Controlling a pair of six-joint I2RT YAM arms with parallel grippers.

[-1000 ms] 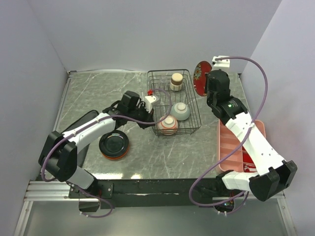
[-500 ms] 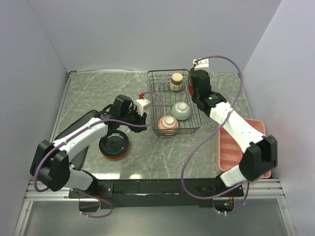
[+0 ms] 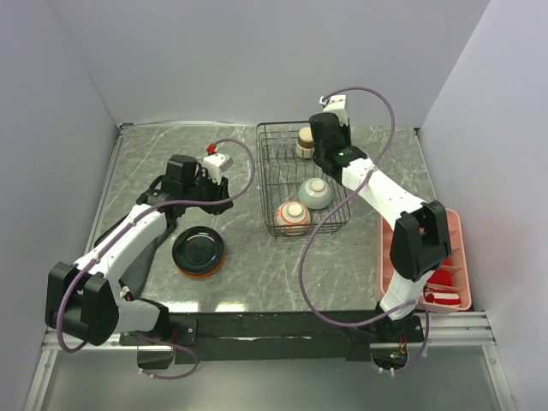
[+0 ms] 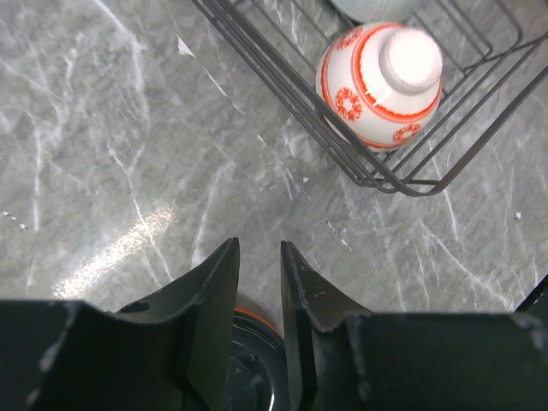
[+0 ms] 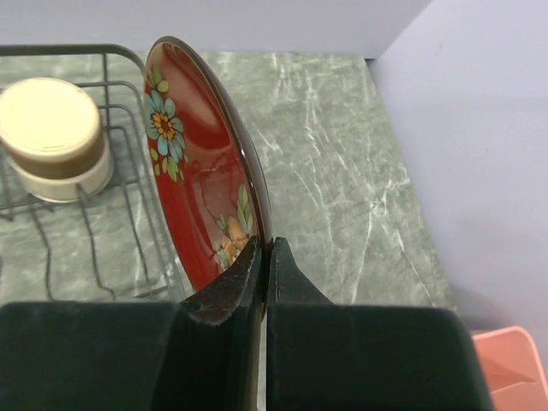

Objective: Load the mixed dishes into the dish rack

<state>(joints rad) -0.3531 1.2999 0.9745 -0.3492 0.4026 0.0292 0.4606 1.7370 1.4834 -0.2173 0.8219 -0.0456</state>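
Observation:
My right gripper (image 5: 265, 244) is shut on the rim of the glossy red floral plate (image 5: 184, 171) and holds it on edge over the back right of the dish rack (image 5: 103, 51). In the top view my right gripper (image 3: 320, 157) hides that plate. The rack (image 3: 267, 175) holds the tan cup (image 3: 303, 141), the mint bowl (image 3: 315, 193) and the upturned reddish bowl (image 3: 292, 216). The black plate (image 3: 199, 251) lies on the table left of the rack. My left gripper (image 3: 221, 204) is slightly open and empty above the plate's far edge (image 4: 256, 367).
A pink compartment tray (image 3: 411, 257) with something red in it stands at the right front. The left wrist view shows the rack's near corner (image 4: 282, 94) and the reddish bowl (image 4: 381, 81). Walls close in on three sides.
My right gripper has carried the red plate left, from beyond the rack's right side to over its back part. My left arm has drawn back left, away from the rack.

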